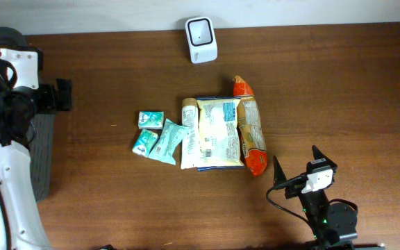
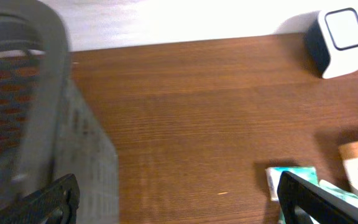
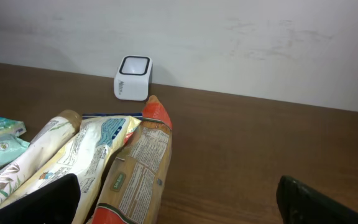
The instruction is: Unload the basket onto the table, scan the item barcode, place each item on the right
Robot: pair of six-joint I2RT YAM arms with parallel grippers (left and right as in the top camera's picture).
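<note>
**Mia:** Where were the snack bags [image 1: 219,132]?

**Ben:** They lay in a heap in the middle of the counter [image 1: 339,83]. A long bag with orange ends [image 1: 251,135] lay on the right of the heap. Some little green packets [image 1: 169,141] lay on the left.

**Mia:** And the white scanner [image 1: 201,39]?

**Ben:** It stood at the far edge of the counter, well apart from the bags.

**Mia:** Was anything in the grey basket [image 1: 44,149]?

**Ben:** I could not tell. It stood at the left end, and the arm hid most of it.

**Mia:** What did each claw do?

**Ben:** The left claw [image 2: 179,205] was spread wide by the basket and held nothing. The right claw [image 1: 294,155] was spread wide too. It was near the orange bag and held nothing.
</note>
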